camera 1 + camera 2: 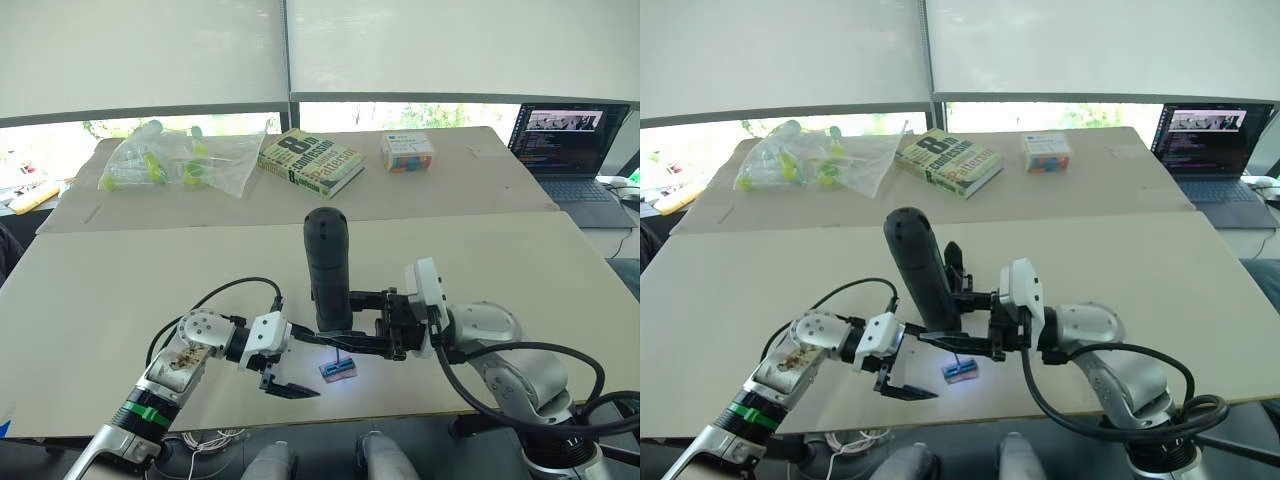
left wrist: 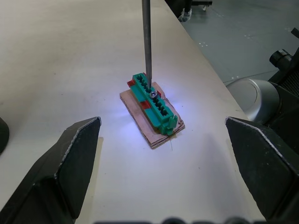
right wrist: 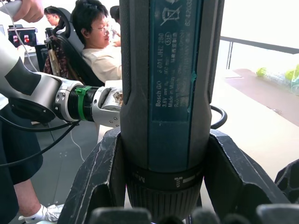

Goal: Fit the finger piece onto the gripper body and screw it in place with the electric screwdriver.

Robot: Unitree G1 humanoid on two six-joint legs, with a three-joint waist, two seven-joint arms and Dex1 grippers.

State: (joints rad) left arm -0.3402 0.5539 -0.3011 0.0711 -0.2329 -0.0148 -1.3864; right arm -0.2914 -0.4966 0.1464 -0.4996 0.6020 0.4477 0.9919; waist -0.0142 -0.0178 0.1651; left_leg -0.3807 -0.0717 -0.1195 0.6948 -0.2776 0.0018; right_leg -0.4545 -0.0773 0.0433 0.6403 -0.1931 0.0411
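Note:
The electric screwdriver (image 1: 328,270) stands upright, and my right gripper (image 1: 350,320) is shut on its black handle (image 3: 168,93). Its thin metal bit (image 2: 146,42) comes down onto a screw in a small tan-and-green block (image 2: 152,109) lit by the tip light near the table's front edge. My left gripper (image 1: 318,368) is open, low over the table, with a finger (image 2: 70,163) on either side short of the block and not touching it. The finger piece and the gripper body are in view.
A book (image 1: 312,160), a clear bag of tubes (image 1: 180,160) and a small box (image 1: 407,152) lie at the back of the table (image 1: 100,290). A laptop (image 1: 570,150) sits far right. A seated person (image 3: 100,42) is beyond the left arm.

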